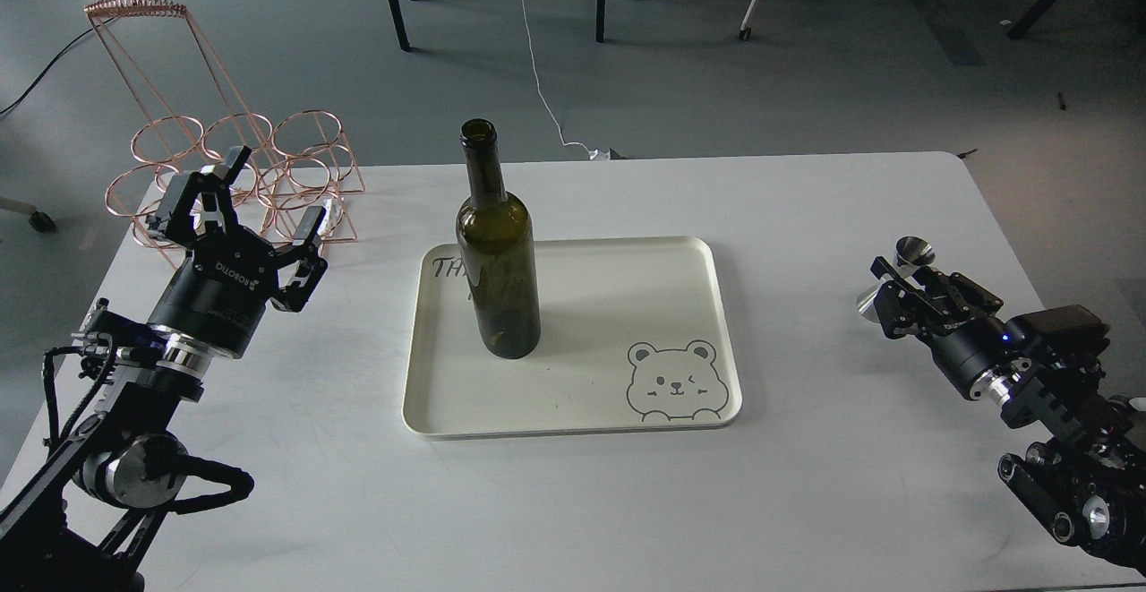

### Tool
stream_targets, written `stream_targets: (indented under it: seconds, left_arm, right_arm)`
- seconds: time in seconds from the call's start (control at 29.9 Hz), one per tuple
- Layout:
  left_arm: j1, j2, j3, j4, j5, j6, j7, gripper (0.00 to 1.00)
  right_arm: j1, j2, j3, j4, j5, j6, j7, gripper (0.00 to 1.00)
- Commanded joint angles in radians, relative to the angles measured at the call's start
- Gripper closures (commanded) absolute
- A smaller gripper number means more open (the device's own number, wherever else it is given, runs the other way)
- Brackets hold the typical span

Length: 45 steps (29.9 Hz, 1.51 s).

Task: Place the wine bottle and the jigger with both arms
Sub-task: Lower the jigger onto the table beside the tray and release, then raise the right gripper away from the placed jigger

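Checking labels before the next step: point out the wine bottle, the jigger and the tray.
wine bottle [498,292]: head view, on its wide green body.
jigger [913,253]: head view, on its upper cone, beside the right gripper [895,292].
tray [582,395]: head view, on its bare cream floor.

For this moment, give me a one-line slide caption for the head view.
Bottle upright on tray; left end effector open and empty, right end effector open beside jigger.
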Motion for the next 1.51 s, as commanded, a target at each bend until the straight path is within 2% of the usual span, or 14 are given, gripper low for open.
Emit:
stream_targets:
  seconds: [0.0,0.4,0.67,0.84,1.07,1.27,1.47]
  left_arm:
    - [0.0,-0.001,0.0,0.0,0.0,0.0,0.001,0.02]
    - [0.0,0.001,0.0,0.0,0.0,-0.001,0.002,0.02]
    - [0.0,0.012,0.001,0.0,0.0,-0.004,0.001,0.02]
    - [-0.002,0.012,0.0,0.0,0.002,-0.001,0.002,0.02]
    - [-0.005,0.03,0.0,0.0,0.014,0.002,0.002,0.02]
    - [-0.005,0.05,-0.006,-0.005,0.041,0.003,0.001,0.02]
    - [-0.003,0.078,-0.011,-0.041,0.043,0.005,-0.011,0.02]
  right_arm:
    - [-0.018,-0.031,-0.001,0.017,0.001,0.0,0.0,0.02]
    - [-0.205,-0.281,-0.016,0.284,0.048,0.0,0.0,0.01]
    - [-0.328,-0.424,-0.114,0.729,0.566,0.0,0.0,0.01]
    - [-0.266,-0.403,-0.128,0.886,0.892,0.0,0.0,0.01]
    - [-0.075,-0.214,-0.14,0.878,1.189,0.0,0.0,0.01]
    - [0.053,-0.096,-0.127,0.776,1.487,0.191,0.0,0.01]
    - [0.089,-0.061,-0.119,0.628,1.567,0.525,0.0,0.01]
